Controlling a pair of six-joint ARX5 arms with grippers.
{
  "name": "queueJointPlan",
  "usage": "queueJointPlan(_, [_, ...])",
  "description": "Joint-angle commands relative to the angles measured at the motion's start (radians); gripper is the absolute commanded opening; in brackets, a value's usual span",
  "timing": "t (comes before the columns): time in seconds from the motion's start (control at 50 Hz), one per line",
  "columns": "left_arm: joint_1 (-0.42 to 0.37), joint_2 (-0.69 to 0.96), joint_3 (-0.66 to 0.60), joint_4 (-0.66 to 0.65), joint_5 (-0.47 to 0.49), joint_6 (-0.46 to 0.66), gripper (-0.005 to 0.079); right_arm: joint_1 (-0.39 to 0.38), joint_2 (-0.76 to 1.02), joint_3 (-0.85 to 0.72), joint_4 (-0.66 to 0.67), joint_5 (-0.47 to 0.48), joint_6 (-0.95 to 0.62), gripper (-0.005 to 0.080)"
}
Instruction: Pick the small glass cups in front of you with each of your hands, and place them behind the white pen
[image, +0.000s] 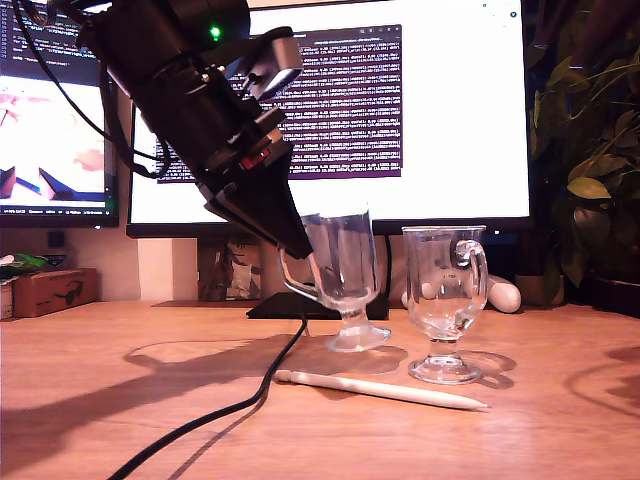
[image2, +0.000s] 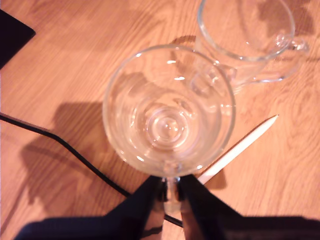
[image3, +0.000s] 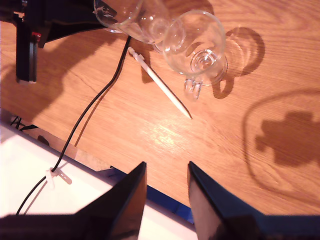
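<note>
Cups first: one glass cup (image: 340, 270) is clamped at its handle by my first gripper (image: 290, 240), whose black jaws are pinched tight on the glass loop, as the first wrist view shows from above (image2: 169, 112). The cup hangs tilted, its foot just off or barely touching the wooden desk (image: 90, 400); I cannot tell which. A second cup (image: 443, 300) stands upright on the desk beside it, towards the exterior view's right, handle pointing to that side, with nothing gripping it. The two bowls look close together, nearly touching in the first wrist view (image2: 245, 35).

A white pen (image: 380, 389) lies flat on the desk nearer the camera than both cups, running from below the held cup across to below the standing one, its tip to the exterior view's right. A black cable (image: 210, 420) snakes across the wood from under the held cup towards the desk's near edge.

My second gripper (image3: 165, 175) is up high above the desk, well away from everything, its jaws parted and holding nothing. From there both cups (image3: 197, 47) and the pen (image3: 160, 82) show far below.

Behind the desk a lit monitor (image: 450, 110) fills the background.
</note>
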Motion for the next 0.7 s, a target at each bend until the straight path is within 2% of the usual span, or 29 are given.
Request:
queueJointPlan(0.0, [-0.003,0.031,0.026,0.006,0.003,-0.003,-0.0024,-0.002,-0.007,0.010,0.003,-0.003,-0.005,0.0233])
queueJointPlan(0.52, [-0.011,0.037,0.046,0.012,0.009,-0.005,-0.0022,-0.002,-0.007,0.010,0.007,-0.003,-0.016,0.0233])
queueJointPlan(0.68, [-0.019,0.037,0.058,0.015,0.009,-0.005,0.0027,-0.002,-0.007,0.010,0.011,-0.003,-0.019,0.0233])
